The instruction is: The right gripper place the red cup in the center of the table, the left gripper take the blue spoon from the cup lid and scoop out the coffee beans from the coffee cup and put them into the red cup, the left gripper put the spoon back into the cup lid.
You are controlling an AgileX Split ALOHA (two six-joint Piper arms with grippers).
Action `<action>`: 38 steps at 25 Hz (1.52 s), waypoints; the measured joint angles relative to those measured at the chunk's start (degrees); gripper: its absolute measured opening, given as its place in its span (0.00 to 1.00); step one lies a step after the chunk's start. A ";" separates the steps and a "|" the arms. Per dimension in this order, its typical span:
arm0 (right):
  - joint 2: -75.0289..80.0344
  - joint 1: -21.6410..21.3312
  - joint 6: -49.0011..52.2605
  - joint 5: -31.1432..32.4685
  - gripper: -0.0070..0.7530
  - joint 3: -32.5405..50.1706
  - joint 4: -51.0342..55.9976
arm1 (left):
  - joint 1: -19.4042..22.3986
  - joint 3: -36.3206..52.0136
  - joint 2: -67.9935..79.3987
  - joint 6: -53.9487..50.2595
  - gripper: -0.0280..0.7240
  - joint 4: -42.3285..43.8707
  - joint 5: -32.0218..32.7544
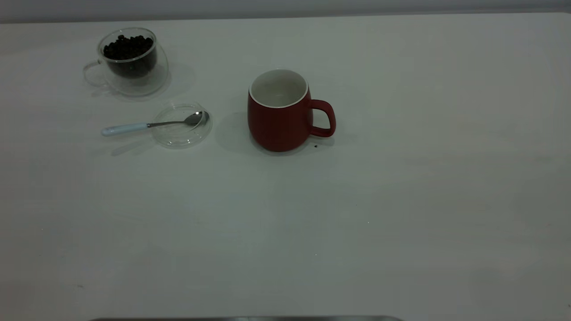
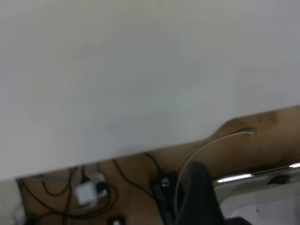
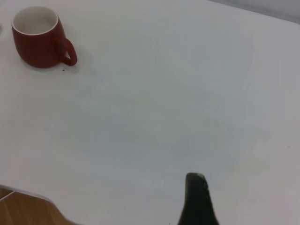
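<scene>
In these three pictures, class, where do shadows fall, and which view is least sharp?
Exterior view: dim; the red cup and blue spoon cast soft shadows toward the lower left on the table. Left wrist view: the blurriest. Right wrist view: brighter, with faint shadows.

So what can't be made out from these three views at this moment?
- Left gripper: only a dark blurred shape at the left wrist view's edge; open or shut, unclear. Absent from the exterior view.
- Right gripper: one dark tip, cut off by the right wrist view's edge.
- Red cup: whether any beans lie at its bottom, too dim.
- Coffee cup, blue spoon: missing from both wrist views.
</scene>
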 joint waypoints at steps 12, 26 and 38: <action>0.00 0.00 0.00 0.00 0.76 0.00 0.00 | 0.00 9.01 -14.17 -5.88 0.82 1.67 -1.88; 0.00 0.00 0.00 0.00 0.76 0.00 0.00 | 4.56 9.01 -22.58 -5.83 0.82 1.67 -1.86; 0.00 0.00 0.00 0.00 0.76 0.00 0.00 | 7.27 9.01 -29.36 -5.83 0.82 1.67 -1.49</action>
